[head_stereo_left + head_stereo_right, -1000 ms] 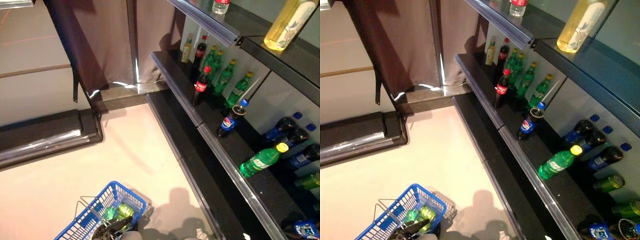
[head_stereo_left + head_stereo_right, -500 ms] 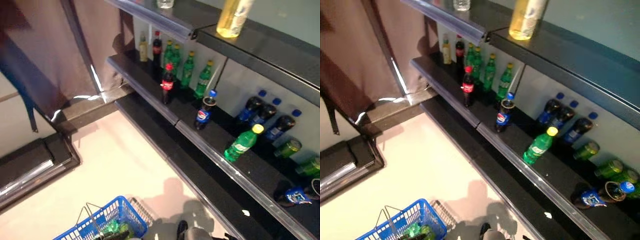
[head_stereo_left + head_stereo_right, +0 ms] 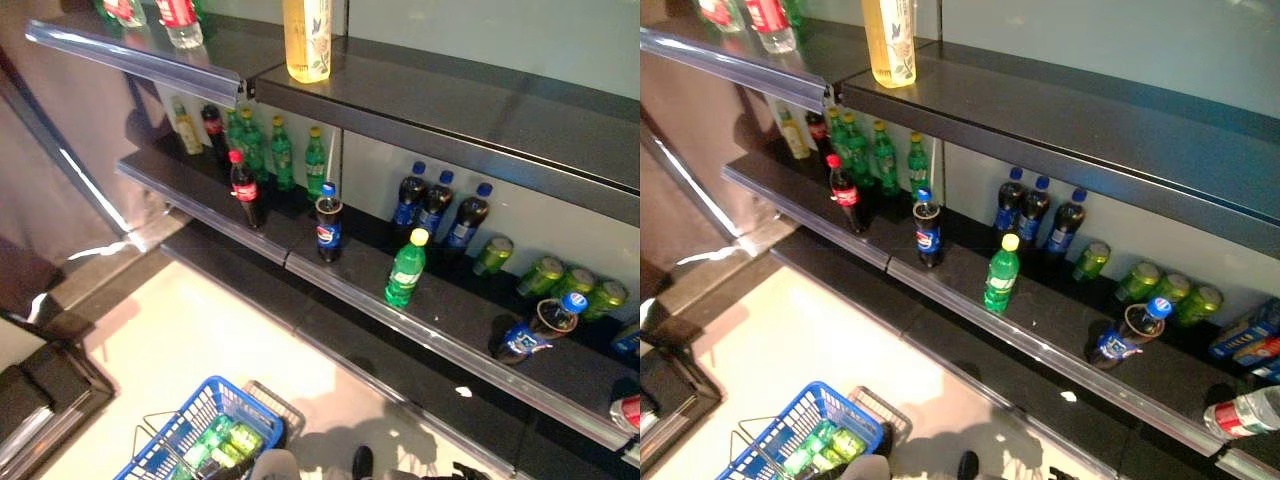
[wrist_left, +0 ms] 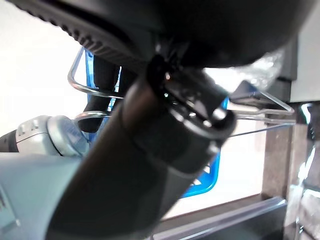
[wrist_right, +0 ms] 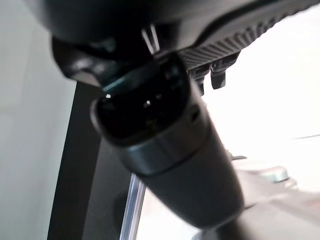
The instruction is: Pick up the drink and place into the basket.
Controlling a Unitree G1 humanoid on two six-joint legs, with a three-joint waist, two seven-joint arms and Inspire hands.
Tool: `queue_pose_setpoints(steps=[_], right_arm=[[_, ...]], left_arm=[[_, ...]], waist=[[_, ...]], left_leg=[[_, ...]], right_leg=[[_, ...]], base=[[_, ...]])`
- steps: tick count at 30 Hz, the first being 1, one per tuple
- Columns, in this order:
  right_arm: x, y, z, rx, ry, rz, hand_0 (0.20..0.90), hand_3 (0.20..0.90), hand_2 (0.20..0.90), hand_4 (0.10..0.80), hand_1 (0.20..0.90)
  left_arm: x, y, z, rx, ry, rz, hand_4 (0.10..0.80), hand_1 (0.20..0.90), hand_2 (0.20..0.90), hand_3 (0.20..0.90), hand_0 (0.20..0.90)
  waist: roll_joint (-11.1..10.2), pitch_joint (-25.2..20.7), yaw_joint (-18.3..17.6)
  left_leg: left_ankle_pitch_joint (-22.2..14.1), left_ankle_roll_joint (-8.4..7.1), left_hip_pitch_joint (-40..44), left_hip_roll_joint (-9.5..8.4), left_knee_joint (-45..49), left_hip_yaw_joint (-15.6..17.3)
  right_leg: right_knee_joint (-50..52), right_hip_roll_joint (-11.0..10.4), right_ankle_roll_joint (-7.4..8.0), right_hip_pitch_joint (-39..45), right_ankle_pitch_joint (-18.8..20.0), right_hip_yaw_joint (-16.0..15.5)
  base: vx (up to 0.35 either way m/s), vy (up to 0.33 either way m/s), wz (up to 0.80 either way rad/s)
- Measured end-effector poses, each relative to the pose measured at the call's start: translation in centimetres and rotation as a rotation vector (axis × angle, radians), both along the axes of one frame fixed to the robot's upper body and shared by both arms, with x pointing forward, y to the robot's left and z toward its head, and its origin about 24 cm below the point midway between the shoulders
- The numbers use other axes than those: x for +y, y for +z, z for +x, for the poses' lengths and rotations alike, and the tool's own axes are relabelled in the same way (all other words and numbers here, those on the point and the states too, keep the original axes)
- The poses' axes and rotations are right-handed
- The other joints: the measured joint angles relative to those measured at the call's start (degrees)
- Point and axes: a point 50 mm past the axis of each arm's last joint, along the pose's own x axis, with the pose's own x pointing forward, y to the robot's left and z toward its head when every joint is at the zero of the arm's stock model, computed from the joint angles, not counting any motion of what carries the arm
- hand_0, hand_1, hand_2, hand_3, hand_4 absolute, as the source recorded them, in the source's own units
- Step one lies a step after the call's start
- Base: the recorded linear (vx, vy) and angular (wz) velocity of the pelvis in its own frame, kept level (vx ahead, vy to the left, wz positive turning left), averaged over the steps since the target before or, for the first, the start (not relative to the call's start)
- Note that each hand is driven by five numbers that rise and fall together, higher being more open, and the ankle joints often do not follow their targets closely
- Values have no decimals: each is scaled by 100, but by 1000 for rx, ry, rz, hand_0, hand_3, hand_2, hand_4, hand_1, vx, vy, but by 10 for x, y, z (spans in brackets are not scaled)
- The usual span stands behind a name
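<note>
Several drinks stand on the shelf (image 3: 300,262), a green bottle (image 3: 405,268) foremost. We see the blue basket (image 3: 205,425) hanging from the left hand, holding green bottles. The left hand is closed on the basket's handle; the right is empty, though we cannot tell how far open it is.

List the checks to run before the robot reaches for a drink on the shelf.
1. Target standing: green bottle upright near the shelf's front edge: ok.
2. Space around it: apart from the dark bottle and the back row: ok.
3. Basket opening upward, holding green drinks: ok.
4. Right hand empty: ok.
5. Left hand holding the basket's handle: ok.
</note>
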Motion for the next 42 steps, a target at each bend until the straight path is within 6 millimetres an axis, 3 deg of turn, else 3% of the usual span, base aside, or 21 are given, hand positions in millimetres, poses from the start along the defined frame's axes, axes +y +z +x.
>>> queue_pose_setpoints(steps=[1,2,3,5,7,10,11,12,13,15,17,19,21,24,29,36,42], right_arm=[[-1,1,1,-19,4,-4,900,900,900,800,900],[-3,2,0,-29,1,-13,900,900,900,800,900],[0,1,0,-31,6,-6,900,900,900,800,900],[5,0,-6,-44,-1,9,900,900,900,800,900],[-3,6,5,-95,25,-15,900,900,900,800,900],[-7,9,17,-80,156,-57,900,900,900,800,900],[-4,10,20,-72,198,-54,900,900,900,800,900],[3,10,24,-88,221,-34,900,900,900,800,900],[13,14,35,-133,244,-6,900,900,900,800,900],[35,29,70,-285,300,60,900,900,900,800,900],[61,49,91,-406,410,158,900,900,900,800,900],[81,69,108,-495,512,251,900,900,900,800,900],[87,85,116,-549,627,290,900,900,900,800,900],[80,113,123,-582,788,307,900,900,900,800,900],[67,166,136,-709,932,307,900,900,900,800,900],[60,246,150,-1059,976,353,900,900,900,800,900],[52,289,155,-1411,841,253,900,900,900,800,900]], left_arm=[[-1,0,2,-1,-3,-6,100,300,300,200,300],[-2,0,4,5,-38,-13,100,300,300,200,300],[0,2,13,-5,-66,-11,100,300,300,200,300],[2,5,25,-31,-130,-10,100,300,300,200,300],[-1,8,35,-71,-164,-13,100,300,300,200,300],[2,11,43,-98,-171,0,100,300,300,200,300],[4,13,48,-113,-173,5,100,300,300,200,300],[8,16,51,-128,-180,19,100,300,300,200,300],[13,19,54,-145,-180,35,100,300,300,200,300],[5,19,58,-150,-167,12,100,300,300,200,300],[-5,15,55,-149,-147,-14,100,300,300,200,300],[0,16,53,-153,-116,-6,100,300,300,200,300],[6,17,52,-148,-117,10,100,300,300,200,300],[16,19,46,-136,-111,30,100,300,300,200,300],[26,19,38,-122,-75,46,100,300,300,200,300],[33,17,21,-89,-69,48,100,300,300,200,300],[29,15,17,-78,-75,31,100,300,300,200,300]], waist=[[9,8,-51],[114,61,-104],[47,84,-194],[-83,65,-326],[-123,79,-298],[-151,103,-153],[-207,175,-46],[-311,279,39],[-445,331,91],[-236,472,86],[-106,503,103],[-111,490,158],[-184,443,164],[-407,360,159],[-616,251,118],[-577,273,-49],[-503,276,-260]], left_leg=[[-153,240,-8,-40,299,143],[-175,251,76,-99,273,160],[-212,320,91,-178,199,205],[13,564,212,-421,-168,493],[141,733,265,-599,-315,736],[168,743,96,-598,-322,805],[205,698,42,-599,-320,790],[238,642,35,-614,-323,781],[273,556,-3,-626,-321,767],[349,356,-45,-328,-346,590],[409,201,-14,-144,-430,447],[456,115,1,34,-466,349],[479,90,10,68,-514,282],[530,101,106,-44,-539,262],[528,110,213,-66,-612,283],[449,129,304,-43,-603,420],[351,192,296,-67,-441,486]], right_leg=[[10,-72,137,16,1,-46],[74,-150,385,-9,17,-78],[83,-260,432,-22,10,-86],[235,-727,624,-56,-150,-67],[265,-1275,867,15,-280,-87],[51,-1521,1273,228,-225,-137],[-194,-1505,1395,429,-148,-202],[-459,-1472,1421,673,-25,-257],[-740,-1438,1583,855,-78,-404],[-972,-1115,1421,979,64,-450],[-1032,-862,1272,1056,35,-558],[-1031,-648,1153,1097,12,-596],[-1028,-603,1096,1137,-4,-689],[-1026,-693,1157,1264,-21,-716],[-1026,-750,1185,1331,-55,-706],[-841,-776,1153,1258,-150,-544],[-642,-856,1192,1198,-227,-478]], base=[[187,281,-94],[138,197,-60],[85,163,-27],[-60,48,-13],[-175,-39,-36],[-170,-144,-22],[-117,-278,2],[-62,-226,4],[-8,-228,5],[12,-207,9],[-6,-142,19],[-4,-121,16],[15,-70,19],[27,-30,13],[3,-7,0],[15,32,-8],[53,59,-6]])
